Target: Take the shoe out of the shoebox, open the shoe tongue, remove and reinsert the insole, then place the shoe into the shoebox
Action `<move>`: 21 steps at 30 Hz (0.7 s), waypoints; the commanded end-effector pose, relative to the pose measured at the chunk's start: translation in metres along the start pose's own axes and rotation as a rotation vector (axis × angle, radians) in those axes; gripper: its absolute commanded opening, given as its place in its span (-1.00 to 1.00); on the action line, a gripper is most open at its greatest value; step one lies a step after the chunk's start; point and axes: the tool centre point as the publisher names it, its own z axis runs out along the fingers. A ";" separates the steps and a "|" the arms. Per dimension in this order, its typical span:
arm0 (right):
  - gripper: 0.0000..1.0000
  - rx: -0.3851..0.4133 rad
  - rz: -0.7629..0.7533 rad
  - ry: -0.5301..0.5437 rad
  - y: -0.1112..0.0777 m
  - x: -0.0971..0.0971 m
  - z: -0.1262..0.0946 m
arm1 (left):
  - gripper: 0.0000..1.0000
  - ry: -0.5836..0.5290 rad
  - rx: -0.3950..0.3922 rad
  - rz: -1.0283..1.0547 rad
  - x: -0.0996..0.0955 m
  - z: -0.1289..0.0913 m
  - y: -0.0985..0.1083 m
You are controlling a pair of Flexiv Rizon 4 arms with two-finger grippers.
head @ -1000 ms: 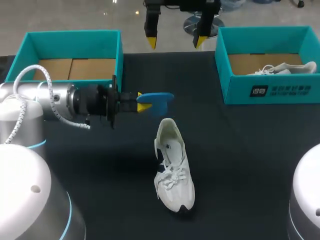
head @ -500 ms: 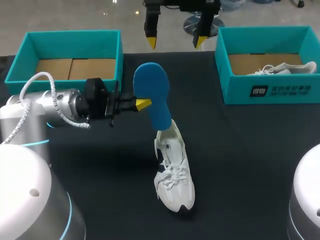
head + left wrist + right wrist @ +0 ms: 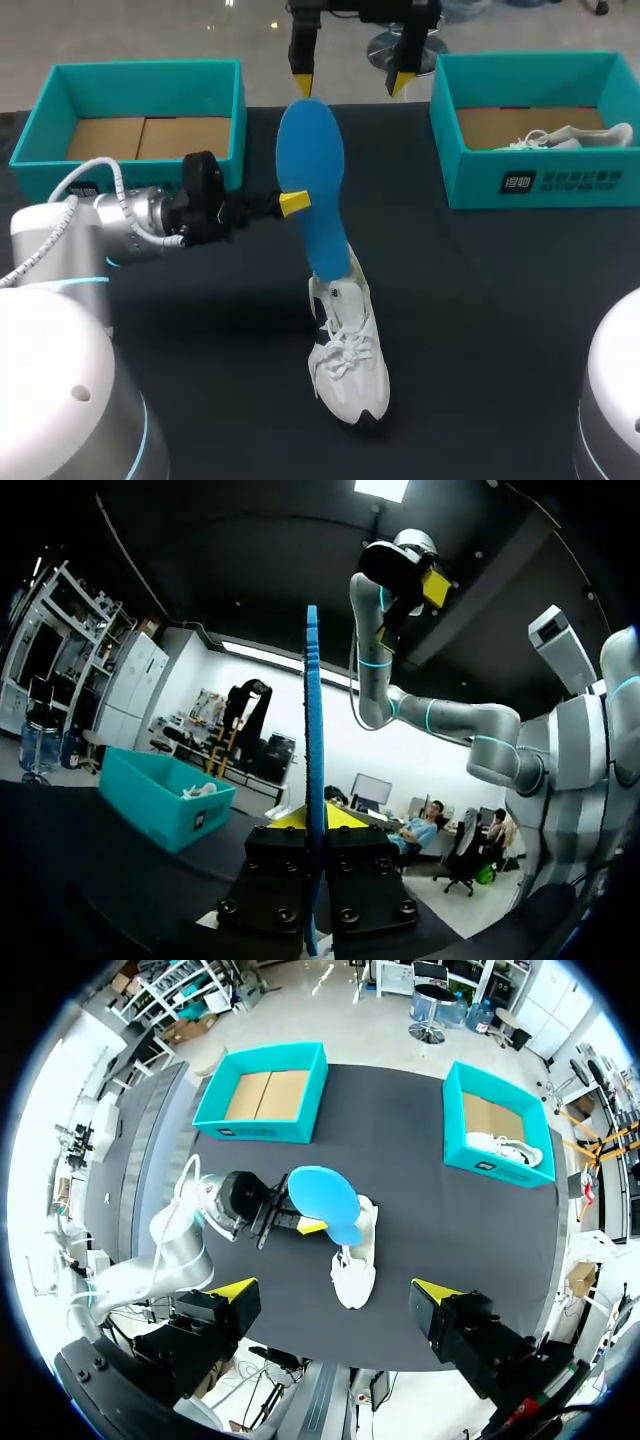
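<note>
A white shoe (image 3: 346, 350) lies on the black table, heel toward the far side; from above it shows as the shoe (image 3: 355, 1268). My left gripper (image 3: 292, 204) is shut on a blue insole (image 3: 312, 180), which stands nearly upright with its low end at the shoe's heel opening. In the left wrist view the insole (image 3: 313, 730) is edge-on, clamped in the left gripper (image 3: 312, 820). My right gripper (image 3: 350, 78) hangs open high over the table's far edge; in its own view the right gripper (image 3: 335, 1292) looks down on the insole (image 3: 325, 1200).
A teal shoebox (image 3: 140, 75) with a bare cardboard floor stands at the far left. Another teal shoebox (image 3: 540, 185) at the far right holds a second white shoe (image 3: 572, 137). Black tabletop (image 3: 480, 300) lies between the shoe and both boxes.
My left gripper has turned the insole from lying flat to standing upright and carried it a little right, bringing its low end to the shoe's heel. The right arm has stayed still.
</note>
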 end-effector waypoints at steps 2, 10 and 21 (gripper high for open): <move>1.00 0.002 0.001 -0.001 0.001 0.000 0.000 | -1.00 -0.167 -0.130 -0.384 0.004 -0.001 -0.011; 1.00 0.002 0.001 -0.001 0.001 0.000 0.000 | -1.00 -0.125 -0.147 -0.553 -0.005 0.000 -0.025; 1.00 0.002 0.001 -0.001 0.001 0.000 0.000 | -1.00 -0.106 -0.185 -0.846 -0.009 0.001 -0.013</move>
